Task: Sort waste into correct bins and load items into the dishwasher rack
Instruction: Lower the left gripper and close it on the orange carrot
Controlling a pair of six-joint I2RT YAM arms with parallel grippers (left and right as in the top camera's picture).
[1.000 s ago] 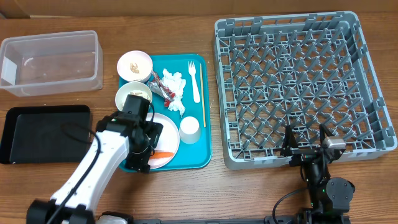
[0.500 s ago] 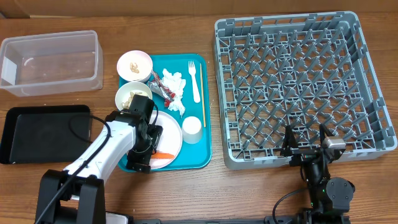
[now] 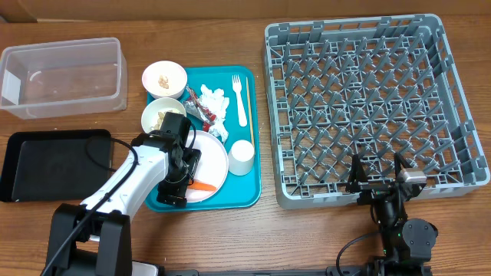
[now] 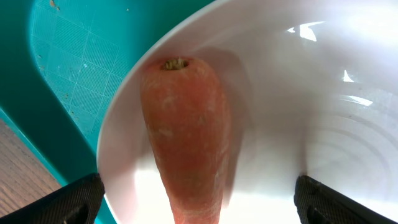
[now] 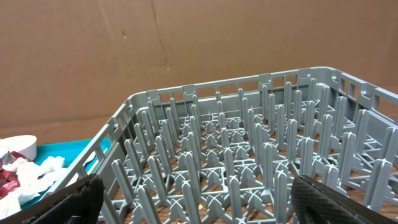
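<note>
**Jaws spread above the carrot, nothing gripped**

Left jaws stood wide open, one tip on each side of the orange carrot [image 4: 186, 137] and neither touching it. The carrot lay on the near left part of the white plate [image 3: 217, 156], its stem end against the plate's rim. The plate sat on the teal tray [image 3: 247, 195] with the cup [image 3: 242, 156] just right of it. One bowl [image 3: 157, 115] of scraps was just beyond the left arm [image 3: 126, 188], and the other bowl [image 3: 164, 77] stood at the tray's far left corner. Napkins [image 3: 219, 103], the red wrapper [image 3: 201, 107], the fork [image 3: 239, 98] and the stick [image 3: 251, 138] lay further back.

Left on the counter [image 3: 192, 23] were the clear tub [image 3: 61, 47] and, nearer, the black tray [image 3: 54, 165]. Right jaws were also open and held nothing, at the near edge of the grey rack [image 5: 217, 155].
</note>
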